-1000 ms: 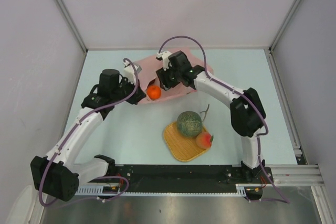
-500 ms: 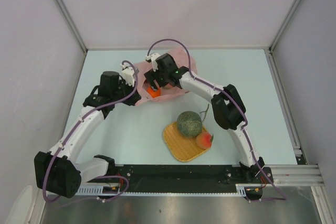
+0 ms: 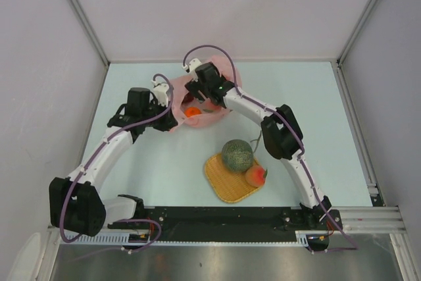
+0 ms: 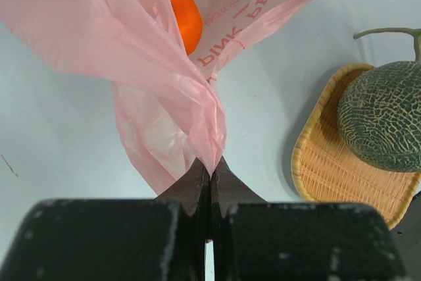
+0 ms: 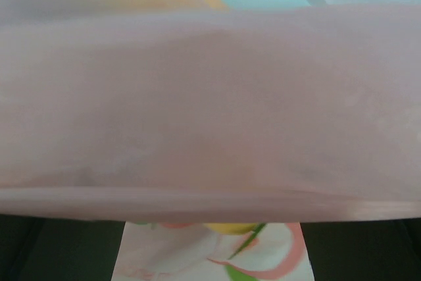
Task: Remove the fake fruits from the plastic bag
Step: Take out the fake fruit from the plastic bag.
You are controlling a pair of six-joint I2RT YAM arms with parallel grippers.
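Note:
The pink plastic bag (image 3: 220, 111) lies bunched at the back of the table. My left gripper (image 3: 172, 115) is shut on its edge; in the left wrist view the film (image 4: 164, 77) is pinched between the closed tips (image 4: 210, 170). An orange (image 3: 192, 111) sits in the bag's mouth (image 4: 184, 14). My right gripper (image 3: 197, 101) reaches into the bag above the orange. Its wrist view is mostly covered by pink film (image 5: 210, 110). The dark fingers (image 5: 59, 251) stand wide apart, open (image 5: 210, 245), with a bit of printed fruit (image 5: 230, 228) pattern between them. The green melon (image 3: 237, 154) and a peach (image 3: 256, 176) rest outside the bag.
A square woven mat (image 3: 223, 185) lies near the front centre under the melon and peach; it also shows in the left wrist view (image 4: 329, 169) with the melon (image 4: 385, 123). Grey walls enclose the table on three sides.
My right arm has pushed into the bag, its jaws opening. The bag has bunched up and shifted left. The left gripper has kept its pinch.

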